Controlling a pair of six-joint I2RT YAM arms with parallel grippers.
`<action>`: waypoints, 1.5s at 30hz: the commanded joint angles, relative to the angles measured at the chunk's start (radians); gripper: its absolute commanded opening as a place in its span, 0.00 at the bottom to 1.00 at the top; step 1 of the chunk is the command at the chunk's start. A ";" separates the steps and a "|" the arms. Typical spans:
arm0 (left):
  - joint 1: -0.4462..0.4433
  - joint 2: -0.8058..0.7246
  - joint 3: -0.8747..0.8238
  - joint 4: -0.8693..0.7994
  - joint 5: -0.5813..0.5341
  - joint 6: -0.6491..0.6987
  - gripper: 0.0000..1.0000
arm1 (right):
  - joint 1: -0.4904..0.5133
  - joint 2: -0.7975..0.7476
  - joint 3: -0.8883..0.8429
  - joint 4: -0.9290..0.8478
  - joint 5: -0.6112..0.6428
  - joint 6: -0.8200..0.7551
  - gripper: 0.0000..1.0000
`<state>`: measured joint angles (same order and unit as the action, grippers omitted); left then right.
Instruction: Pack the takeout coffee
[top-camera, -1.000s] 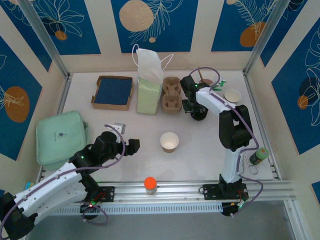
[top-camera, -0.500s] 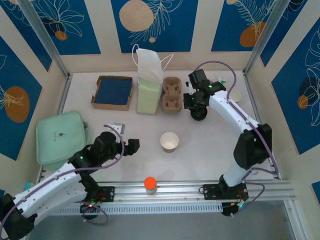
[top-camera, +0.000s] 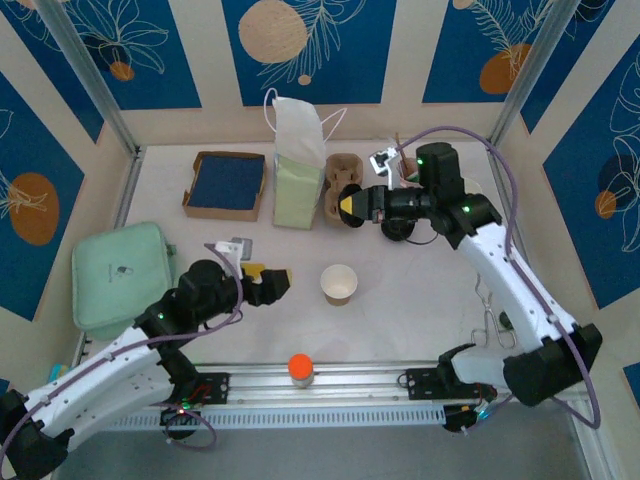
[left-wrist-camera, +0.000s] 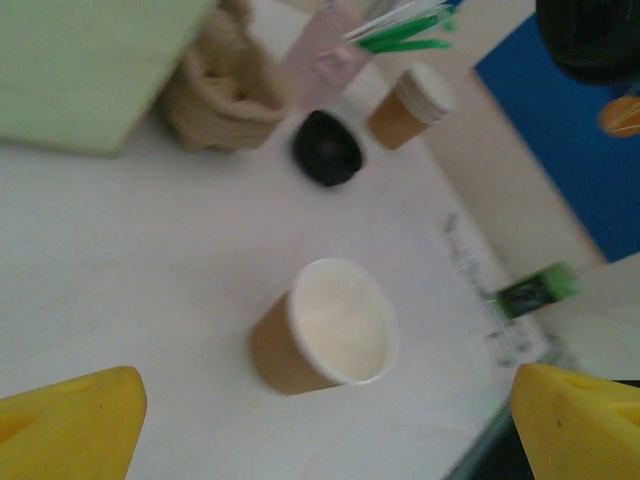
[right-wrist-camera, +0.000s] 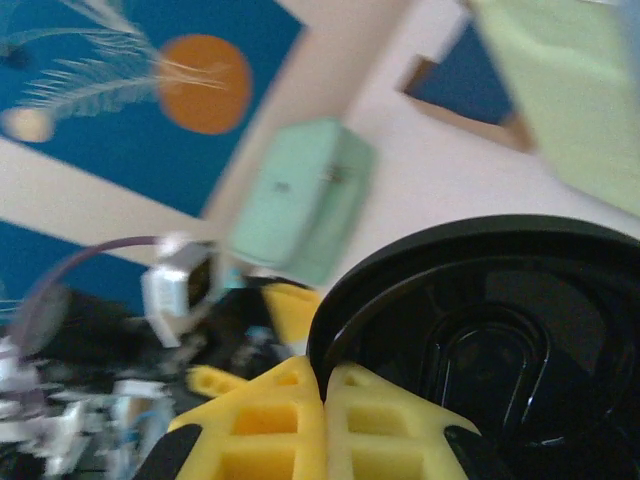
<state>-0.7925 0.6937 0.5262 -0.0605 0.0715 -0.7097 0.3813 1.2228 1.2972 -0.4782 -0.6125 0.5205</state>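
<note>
Left of the paper cup (top-camera: 339, 284), the left gripper (top-camera: 268, 281) hovers well above the table with its yellow fingers (left-wrist-camera: 70, 420) spread wide. In the left wrist view the cup sits between them, farther off. The cup stands upright with its long axis vertical and its open mouth up. It has a brown wall, a white rolled rim and a pale inside — whether it holds any liquid is hard to tell. Behind the cup and slightly right, the right gripper (top-camera: 348, 205) is pressed together on the rim of a black lid (right-wrist-camera: 480, 330). That lid is glossy and round, with an oval slot, and its right and lower parts are cut off. Behind-right of the cup a second black lid (left-wrist-camera: 327, 148) lies on the table, blurred.
</note>
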 joint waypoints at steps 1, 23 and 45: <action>-0.005 0.047 0.092 0.226 0.164 -0.085 0.92 | 0.009 -0.070 -0.021 0.246 -0.238 0.171 0.02; 0.000 0.376 0.360 1.013 0.467 -0.499 0.71 | 0.186 -0.169 0.052 0.961 -0.284 0.614 0.00; -0.004 0.588 0.518 1.428 0.479 -0.794 0.55 | 0.183 -0.043 0.002 1.660 -0.053 1.039 0.00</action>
<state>-0.7921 1.2720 1.0069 1.2526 0.5354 -1.4513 0.5621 1.1831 1.2984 1.0557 -0.7132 1.4979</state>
